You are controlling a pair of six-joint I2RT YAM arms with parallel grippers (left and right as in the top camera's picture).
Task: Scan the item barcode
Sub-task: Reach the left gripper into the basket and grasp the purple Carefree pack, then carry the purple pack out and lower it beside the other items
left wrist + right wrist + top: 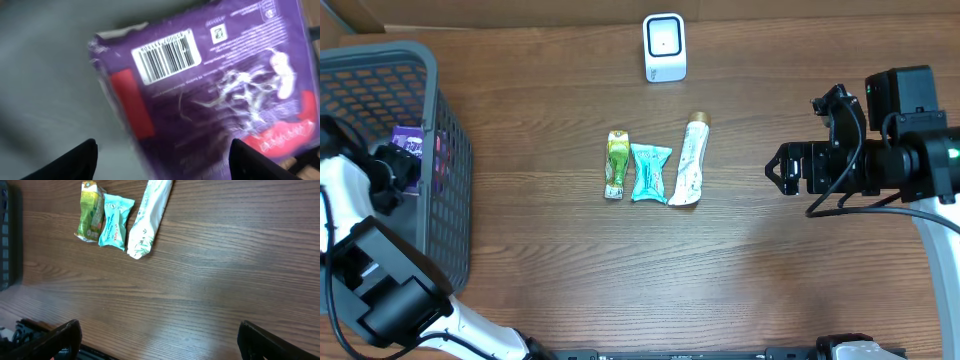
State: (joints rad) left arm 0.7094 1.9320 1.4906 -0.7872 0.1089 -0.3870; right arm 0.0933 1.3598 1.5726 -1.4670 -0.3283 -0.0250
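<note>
- The left gripper (164,145) has its jaws spread wide, with nothing clasped between them. It hangs inside the basket (455,200), over a purple packet (215,100).
- In the left wrist view the purple packet fills most of the picture, lying tilted. Its white barcode (167,54) faces up at the camera, near the packet's upper left corner. Red patches and blurred white print cover the rest.
- From overhead, the purple packet (408,138) shows only as a small patch inside the grey mesh basket at the table's left edge.
- The right gripper (159,325) is also spread wide and holds nothing. It hovers above bare wood at the right side of the table (570,270).
- A small white scanner (665,47) stands at the far middle of the table.
- Three items lie side by side at the table's centre: a green packet (616,165), a teal packet (649,172) and a white tube (688,165), its gold cap pointing toward the scanner.
</note>
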